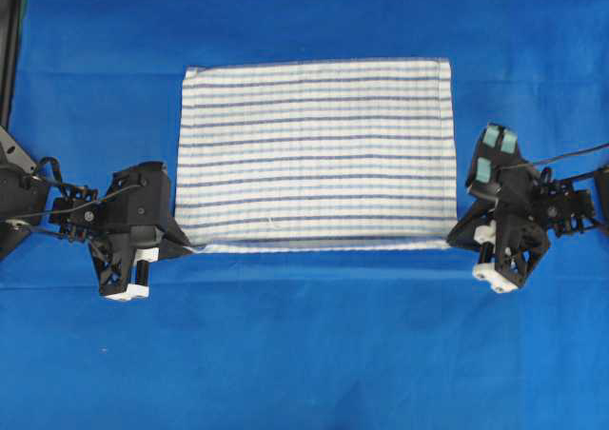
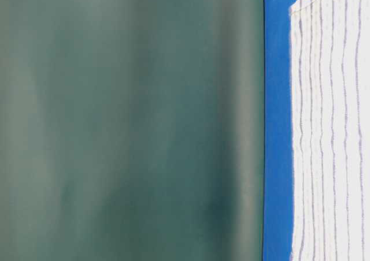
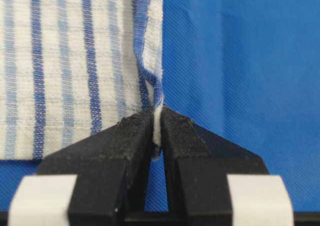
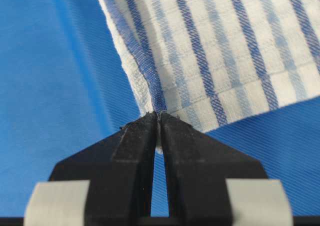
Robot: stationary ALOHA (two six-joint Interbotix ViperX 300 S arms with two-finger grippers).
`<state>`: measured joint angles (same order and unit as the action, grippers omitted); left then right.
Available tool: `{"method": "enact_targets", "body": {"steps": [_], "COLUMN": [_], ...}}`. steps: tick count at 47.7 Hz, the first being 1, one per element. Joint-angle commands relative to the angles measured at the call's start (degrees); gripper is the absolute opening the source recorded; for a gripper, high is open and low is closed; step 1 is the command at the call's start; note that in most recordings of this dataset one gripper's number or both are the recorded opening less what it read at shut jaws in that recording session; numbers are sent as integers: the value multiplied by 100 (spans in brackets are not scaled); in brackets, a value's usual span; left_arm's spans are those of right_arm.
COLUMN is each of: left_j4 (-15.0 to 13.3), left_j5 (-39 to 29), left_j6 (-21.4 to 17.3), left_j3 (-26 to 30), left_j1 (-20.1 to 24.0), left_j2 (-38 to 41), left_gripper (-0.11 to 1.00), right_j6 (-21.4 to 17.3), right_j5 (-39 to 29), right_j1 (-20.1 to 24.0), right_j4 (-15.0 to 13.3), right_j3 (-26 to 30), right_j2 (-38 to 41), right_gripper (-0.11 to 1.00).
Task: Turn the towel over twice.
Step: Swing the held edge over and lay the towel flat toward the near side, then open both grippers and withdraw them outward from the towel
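The towel (image 1: pixel 314 149), white with thin dark-blue stripes, lies spread on the blue table cover, its near edge slightly raised between the two arms. My left gripper (image 1: pixel 190 247) is shut on the towel's near left corner; the left wrist view shows the white hem (image 3: pixel 157 121) pinched between the black fingertips (image 3: pixel 131 131), with the towel (image 3: pixel 75 61) stretching away. At the near right corner my right gripper (image 1: pixel 455 242) is shut on the cloth, and in the right wrist view the towel (image 4: pixel 225 51) rises from the closed fingertips (image 4: pixel 177 131). The table-level view shows the towel (image 2: pixel 332 134) flat.
The blue table covering (image 1: pixel 304 354) extends all around the towel, wide in front of it. A dark frame (image 1: pixel 9 40) stands at the far left edge. A green backdrop (image 2: pixel 133 122) stands behind the table in the table-level view.
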<state>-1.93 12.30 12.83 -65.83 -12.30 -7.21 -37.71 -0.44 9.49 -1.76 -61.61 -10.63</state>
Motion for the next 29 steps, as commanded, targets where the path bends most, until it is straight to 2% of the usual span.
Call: {"method": "enact_targets", "body": {"steps": [1,19,29], "left_j4": [-9,-9,-9], "left_j5": [44,53,0], "left_j6": [44,62,62], "left_j3": [44,70,123], "left_j1": [-62,-79,-79], "left_j2": [-44,-53,-237], "left_gripper": [3,3,5], "right_j6": [-9,0,26], "right_j5": [62,9,-299], "right_j1": [141,237,237], "right_j4": [18,9,-9], "right_j3": [211,396,501], "right_j2": [88,290,193], "right_gripper": [5,5,5]}}
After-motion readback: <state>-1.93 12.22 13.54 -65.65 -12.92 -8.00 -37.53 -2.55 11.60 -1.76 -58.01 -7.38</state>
